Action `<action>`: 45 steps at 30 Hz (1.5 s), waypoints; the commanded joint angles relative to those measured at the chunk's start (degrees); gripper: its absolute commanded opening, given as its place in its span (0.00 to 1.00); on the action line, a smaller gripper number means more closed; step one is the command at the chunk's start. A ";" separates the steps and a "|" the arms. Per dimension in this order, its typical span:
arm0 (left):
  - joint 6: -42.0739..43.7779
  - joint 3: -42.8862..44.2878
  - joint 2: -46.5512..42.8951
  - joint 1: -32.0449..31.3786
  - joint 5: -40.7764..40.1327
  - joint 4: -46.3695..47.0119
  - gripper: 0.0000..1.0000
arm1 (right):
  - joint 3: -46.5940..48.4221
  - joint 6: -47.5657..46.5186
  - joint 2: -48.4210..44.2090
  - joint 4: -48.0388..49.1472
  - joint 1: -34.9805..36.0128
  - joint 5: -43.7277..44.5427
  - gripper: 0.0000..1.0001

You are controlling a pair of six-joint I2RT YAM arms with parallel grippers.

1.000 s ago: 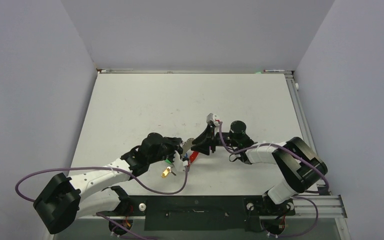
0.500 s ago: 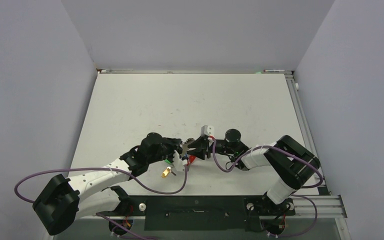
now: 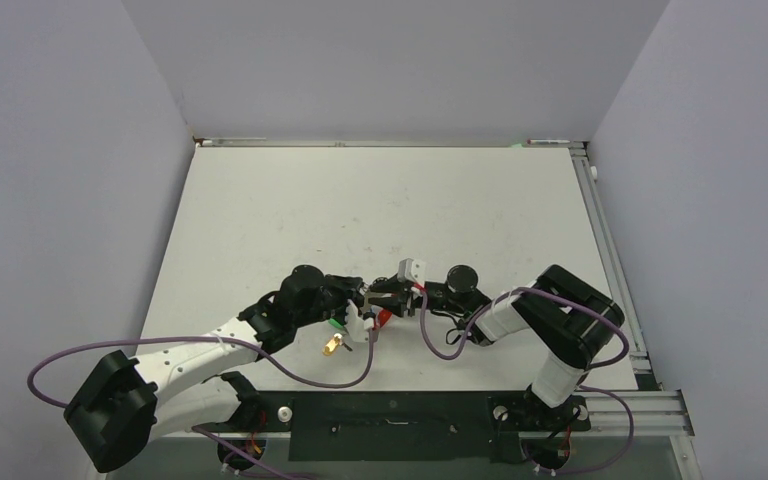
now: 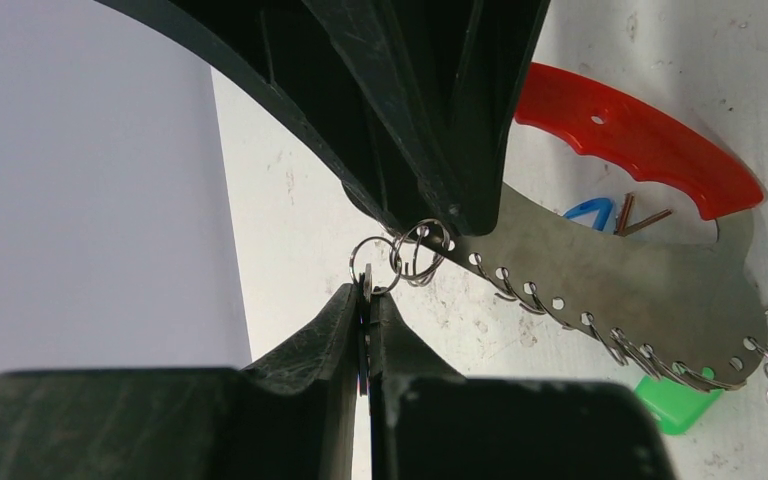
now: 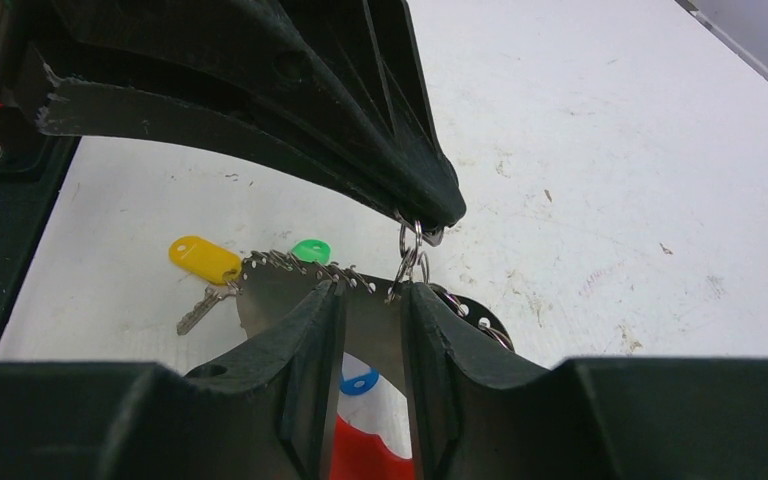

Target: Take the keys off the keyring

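The keyring [image 4: 610, 280] is held up over the table: a grey plate with holes along its edge and a red band [image 4: 640, 150]. It also shows in the top view [image 3: 385, 318]. My left gripper [image 4: 367, 285] is shut on a thin key [image 4: 366, 300] seen edge-on, linked by small split rings [image 4: 415, 250] to the plate's end. My right gripper [image 5: 368, 290] has its jaws a narrow gap apart, fingertips [image 5: 322, 300] at the plate's holed edge [image 5: 370, 325], nothing between them. Other keys hang on yellow [image 5: 205, 258], green [image 5: 310, 248] and blue [image 5: 358, 382] tags.
Both grippers [image 3: 375, 297] meet tip to tip near the table's front middle. A yellow-tagged key [image 3: 332, 345] lies just in front of them. The white table [image 3: 380, 200] stretches back to grey walls; a purple cable [image 3: 430, 335] loops by the right wrist.
My right gripper has moved left and lower, right up to the left gripper and over the keyring's plate. The left gripper has stayed in place, shut on its key.
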 commanded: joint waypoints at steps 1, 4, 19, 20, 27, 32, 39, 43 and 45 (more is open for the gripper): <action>-1.11 0.86 -1.64 0.27 1.35 1.63 0.00 | 0.27 -2.09 1.04 7.22 1.31 1.10 0.27; -1.42 0.85 -1.91 0.25 1.33 1.64 0.00 | 0.27 -2.75 1.73 7.25 1.78 2.82 0.26; -2.42 0.59 -2.57 0.23 1.44 0.75 0.00 | 2.60 -0.03 3.84 7.79 2.13 6.88 0.21; -2.53 0.59 -2.55 0.21 1.39 0.61 0.00 | 2.78 0.20 3.78 7.96 2.05 6.84 0.21; -2.95 0.59 -2.27 0.25 1.04 0.75 0.00 | 2.99 1.57 4.26 10.44 2.18 4.62 0.25; -3.09 0.59 -2.28 0.25 1.03 0.76 0.00 | 3.59 1.71 4.62 9.89 2.39 4.37 0.24; -4.29 0.76 -2.69 0.47 0.45 0.36 0.00 | 4.12 -0.83 4.60 6.07 2.39 4.50 0.19; -4.56 0.71 -3.03 0.64 0.42 -0.04 0.00 | 4.37 -1.08 4.62 5.12 2.44 4.38 0.12; -4.92 0.76 -3.05 0.66 0.28 -0.17 0.00 | 4.55 -1.00 4.55 4.69 2.40 4.30 0.09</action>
